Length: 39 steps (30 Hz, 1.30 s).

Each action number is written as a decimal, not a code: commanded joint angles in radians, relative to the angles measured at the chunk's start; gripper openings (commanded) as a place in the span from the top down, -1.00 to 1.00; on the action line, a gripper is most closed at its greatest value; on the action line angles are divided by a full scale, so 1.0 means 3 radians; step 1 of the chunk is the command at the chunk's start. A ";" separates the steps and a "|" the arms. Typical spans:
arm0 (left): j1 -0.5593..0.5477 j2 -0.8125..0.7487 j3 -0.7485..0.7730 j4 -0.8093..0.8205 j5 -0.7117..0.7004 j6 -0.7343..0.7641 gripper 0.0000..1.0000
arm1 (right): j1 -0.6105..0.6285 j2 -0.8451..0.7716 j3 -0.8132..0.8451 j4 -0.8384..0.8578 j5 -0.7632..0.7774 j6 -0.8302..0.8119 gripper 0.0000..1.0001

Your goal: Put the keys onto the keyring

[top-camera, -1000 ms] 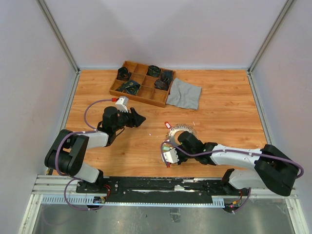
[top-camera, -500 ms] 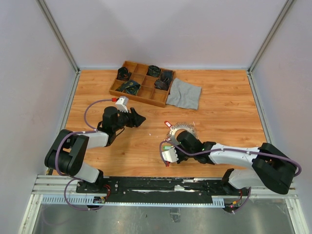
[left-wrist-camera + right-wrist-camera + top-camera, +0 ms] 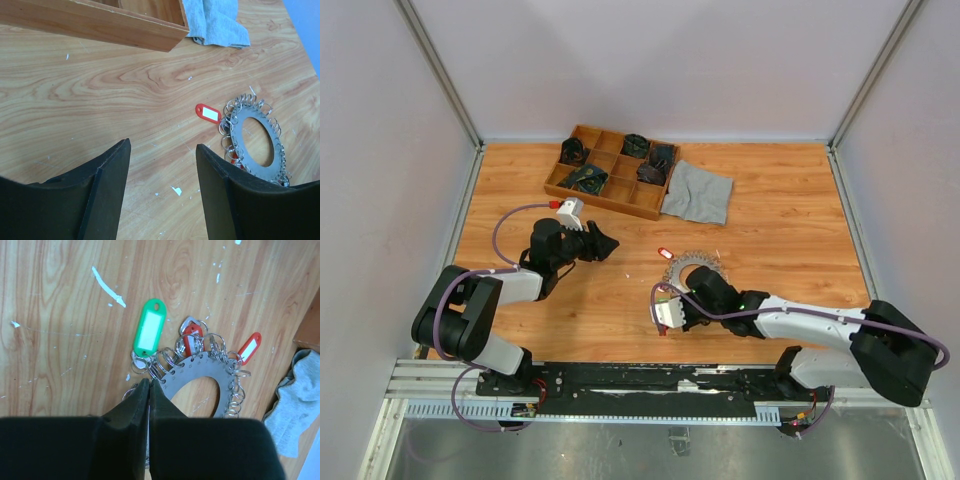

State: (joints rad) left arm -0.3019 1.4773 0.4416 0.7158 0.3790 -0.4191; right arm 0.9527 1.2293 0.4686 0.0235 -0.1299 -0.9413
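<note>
Centrally on the table (image 3: 790,220), keyring (image 3: 682,265) with a red-tagged key (image 3: 664,252) at its 10 o'clock. Right gripper (image 3: 149,385), jaws pressed together, meets the ring's 6 o'clock rim. Left gripper (image 3: 162,145), jaws spread, hovers well apart at 9 o'clock.

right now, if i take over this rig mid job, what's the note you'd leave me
Left gripper: open, empty, hovering over bare table, apart from the keyring.
Right gripper: shut, fingertips at the keyring's rim among its small split rings; unclear whether it pinches one.
Green tag and red tag lie against the rim; a second red one sits between them. Unclear which are hooked on.
Left: check each tag's attachment, then thread any loose ones.
</note>
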 commanded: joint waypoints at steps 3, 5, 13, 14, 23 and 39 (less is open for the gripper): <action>0.0030 -0.0019 0.0051 0.0053 0.0005 0.0086 -0.20 | -0.0065 -0.0237 0.0102 0.0020 -0.0143 0.0327 0.99; 0.0029 -0.0020 0.0052 0.0043 0.0018 0.0093 -0.21 | -0.0076 -0.0287 0.0129 -0.0013 -0.0191 0.0435 0.99; -0.0033 -0.0040 0.0064 0.0141 0.0258 0.0164 -0.21 | -0.0131 -0.0419 0.0315 -0.0151 -0.0346 0.0883 0.99; -0.0058 -0.0050 0.0074 0.0140 0.0276 0.0185 -0.21 | -0.0144 -0.0447 0.0326 -0.0136 -0.0371 0.0945 0.99; -0.0279 -0.0247 0.0150 0.0116 0.0515 0.0357 -0.21 | -0.0326 -0.0711 0.0447 -0.0041 -0.0682 0.1600 0.99; -0.0672 -0.1362 0.0151 -0.0373 0.0855 0.0553 -0.01 | -0.0601 -0.1269 0.0210 0.0961 -0.0748 0.2748 0.99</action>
State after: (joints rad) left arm -0.4725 1.1172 0.4603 0.6666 0.5869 -0.2855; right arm 0.7948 0.8894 0.5262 0.1925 -0.3458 -0.2230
